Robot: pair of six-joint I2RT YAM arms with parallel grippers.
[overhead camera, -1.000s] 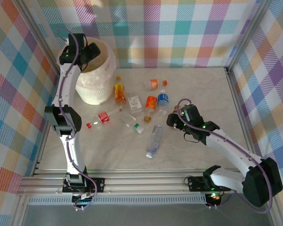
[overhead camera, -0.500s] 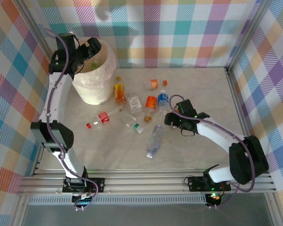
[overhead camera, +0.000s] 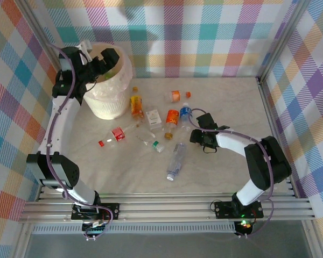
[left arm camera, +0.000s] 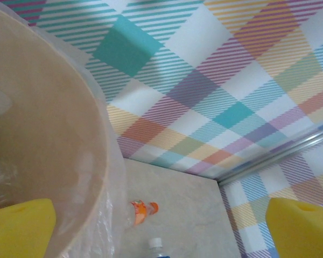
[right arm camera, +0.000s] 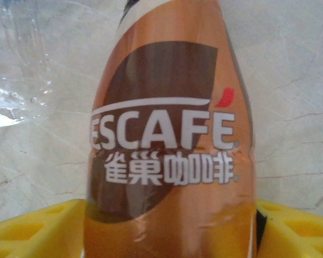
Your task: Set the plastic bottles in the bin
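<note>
The slick Nescafé bottle (right arm camera: 167,134) is flanked by the right gripper (right arm camera: 169,231). Whether it is clamped cannot be told, so it may be squeezed out. The left gripper (left arm camera: 161,228) is spread wide.

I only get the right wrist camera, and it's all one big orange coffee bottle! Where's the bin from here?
Observer: In the top view the bin stands at the far left of the table, well away from your right end effector.
Operator: Is the other arm busy there?
Observer: The left end effector hangs above the bin's rim, wide open and empty.
Operator: Any more bottles lying around?
Observer: Yes, several lie in between, like a clear bottle and a blue-labelled bottle.
</note>
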